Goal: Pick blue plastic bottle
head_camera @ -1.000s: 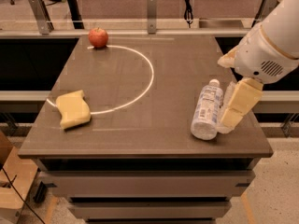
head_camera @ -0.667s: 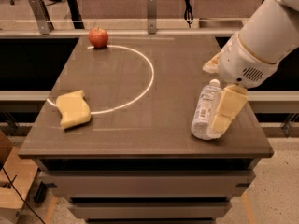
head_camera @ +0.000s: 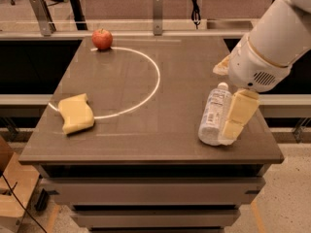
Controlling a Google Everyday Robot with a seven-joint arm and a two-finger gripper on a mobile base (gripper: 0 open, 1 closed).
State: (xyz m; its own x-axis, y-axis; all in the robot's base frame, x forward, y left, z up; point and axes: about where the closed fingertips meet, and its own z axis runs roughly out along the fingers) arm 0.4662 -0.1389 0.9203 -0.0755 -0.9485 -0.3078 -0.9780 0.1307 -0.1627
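The blue plastic bottle (head_camera: pixel 213 114) lies on its side near the table's right front corner. It is clear and ribbed, with a white label and its white cap pointing away from me. My gripper (head_camera: pixel 224 103) hangs over it from the white arm (head_camera: pixel 272 42) at the upper right. One cream finger (head_camera: pixel 237 115) rests along the bottle's right side, touching it or very close. The other finger (head_camera: pixel 221 65) shows behind the wrist, above the cap. The fingers stand apart and hold nothing.
A yellow sponge (head_camera: pixel 76 113) lies at the table's left front. A red apple (head_camera: pixel 102 39) sits at the far edge. A white arc is painted on the brown table (head_camera: pixel 146 130). The bottle is close to the table's right and front edges.
The arm has moved left and lower. The cream finger has come from right of the bottle to rest against its right side. The bottle, sponge and apple have not moved.
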